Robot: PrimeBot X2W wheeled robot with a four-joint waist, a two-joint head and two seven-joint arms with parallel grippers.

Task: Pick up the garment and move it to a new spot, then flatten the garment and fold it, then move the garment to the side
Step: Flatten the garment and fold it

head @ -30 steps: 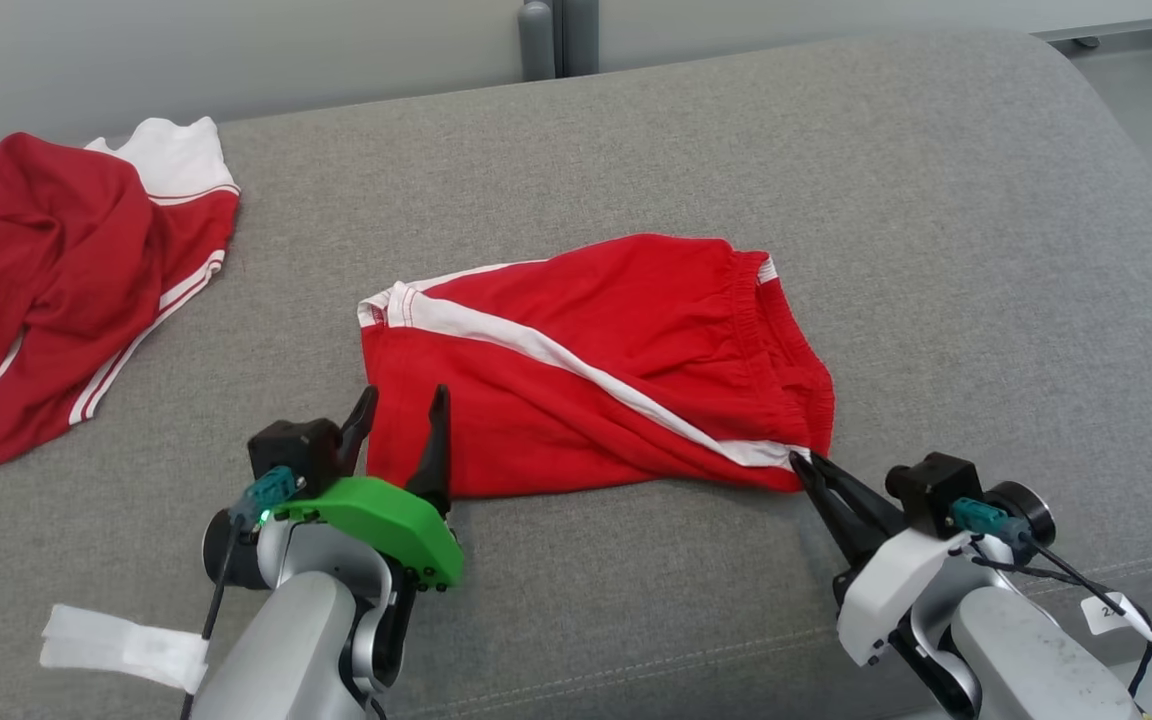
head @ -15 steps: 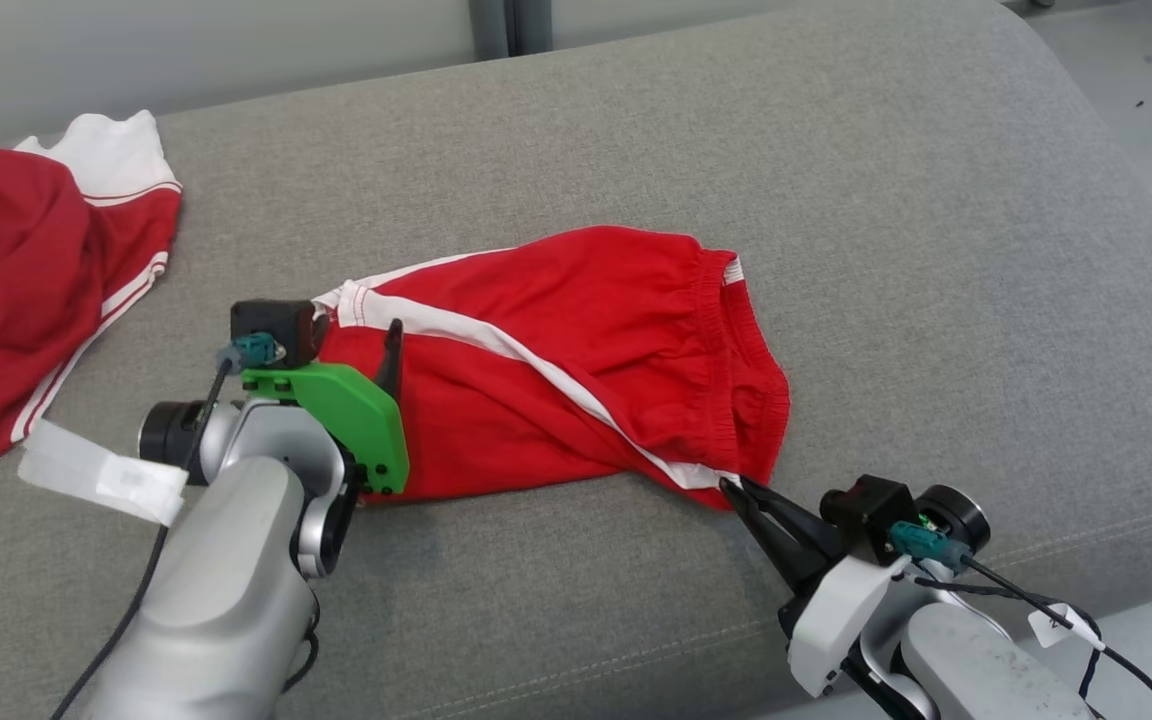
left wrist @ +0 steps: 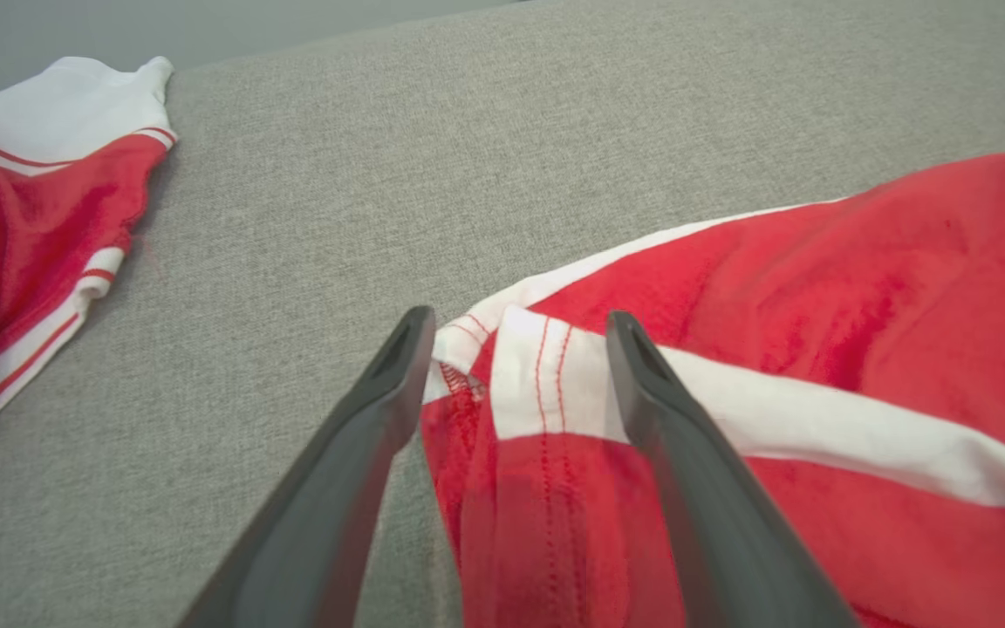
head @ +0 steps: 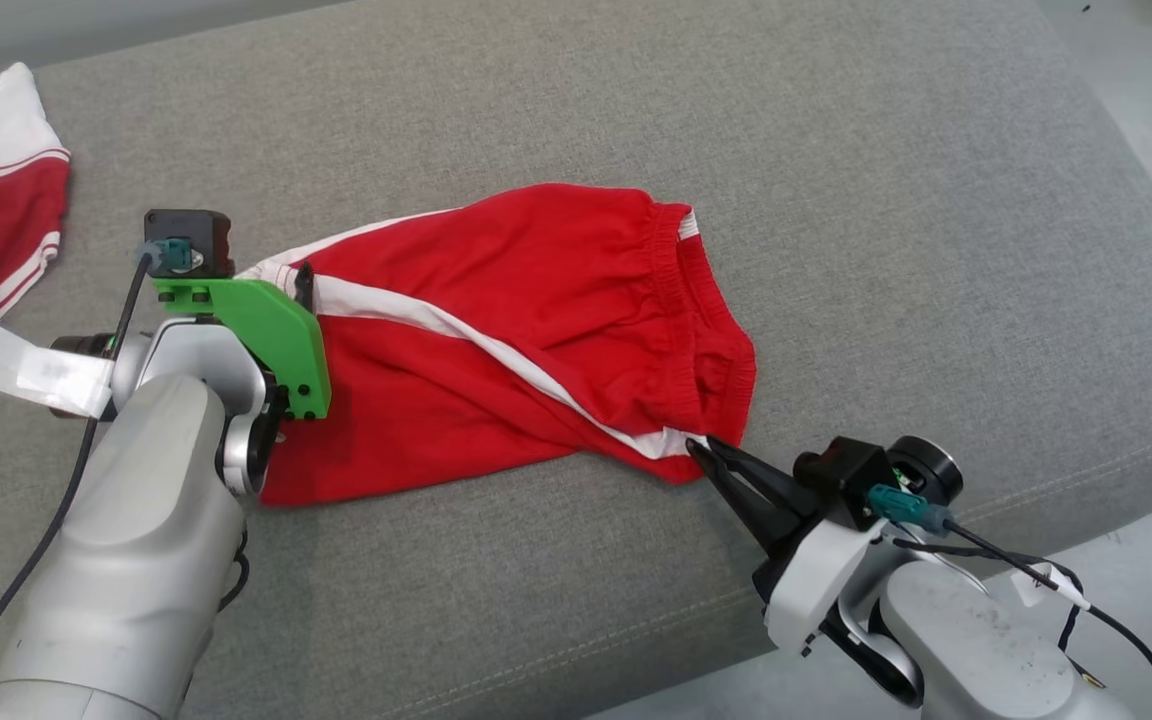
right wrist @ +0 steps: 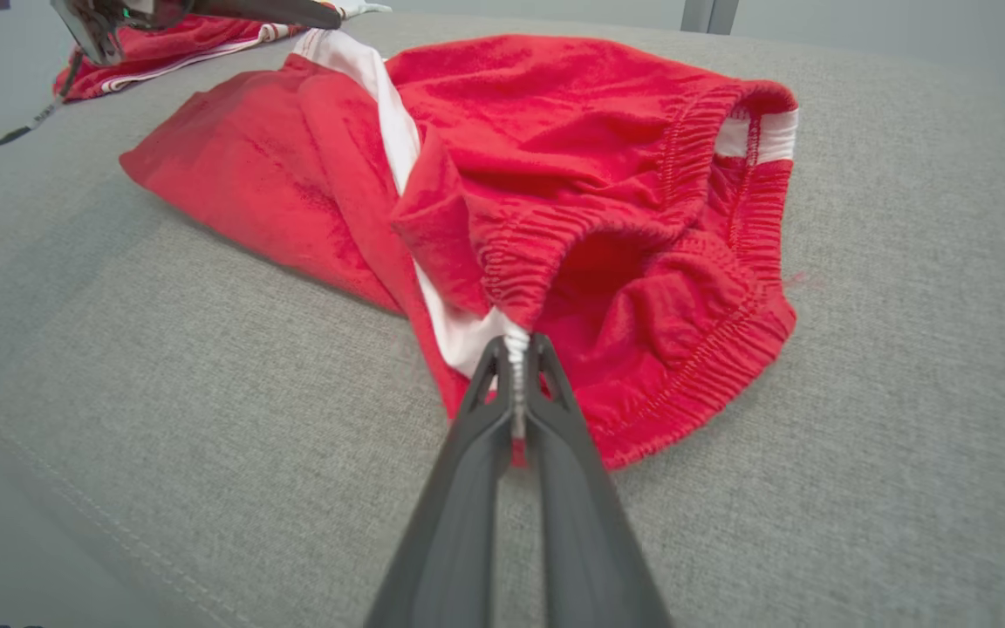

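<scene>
Right wrist view puts your right hand (right wrist: 516, 349) nearest, by the front edge of the grey cushion (head: 836, 200). Its fingers are pressed together on the white-striped waistband corner of the red shorts (head: 536, 330), with a sliver of fabric pinched between them. The shorts lie rumpled across the middle of the cushion, with the waistband bunched and gaping toward the cushion's right side and the leg hem toward its left.

Further in, your left hand (left wrist: 520, 327) stands spread wide, its fingers straddling the hem's white-striped corner with nothing gripped yet. I judge you are setting up a two-corner hold for flattening. Bring the left fingers down until the hem's layers sit well between them, then close. A shallow bite would likely catch only one layer. With both corners held, draw them apart low along the cushion so the fabric tightens.

Farthest off, at the cushion's far left corner, lies a second red-and-white garment (left wrist: 31, 201); stay clear of it.
</scene>
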